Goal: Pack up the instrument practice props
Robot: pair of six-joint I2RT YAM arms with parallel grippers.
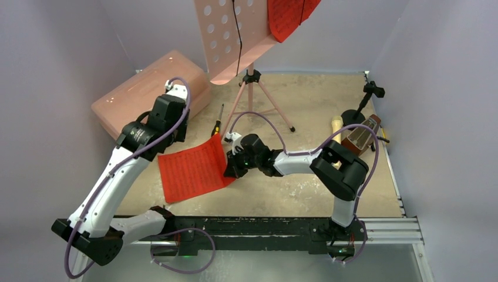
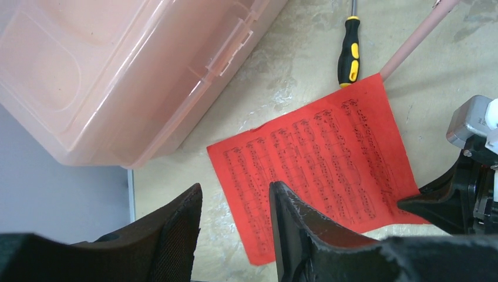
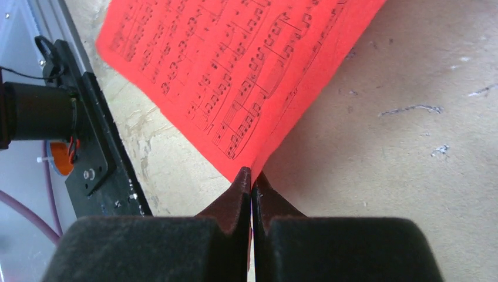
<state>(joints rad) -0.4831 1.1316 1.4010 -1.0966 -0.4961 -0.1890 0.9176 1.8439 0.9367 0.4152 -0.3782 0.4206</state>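
Box (image 1: 150,88) lidded; right end effector (image 3: 251,176) pinches red page (image 3: 235,70).

No words, brand names or numbers can be read anywhere. The only print is musical notation on the red sheet-music page (image 2: 317,170): black staves packed with beamed notes, running in several rows across the sheet. The right wrist view shows note heads, stems, beams and bar lines sharply, but no title or lettering among them. A second red page (image 1: 290,17) on the pink music stand (image 1: 226,35) carries faint dark marks too small to make out.
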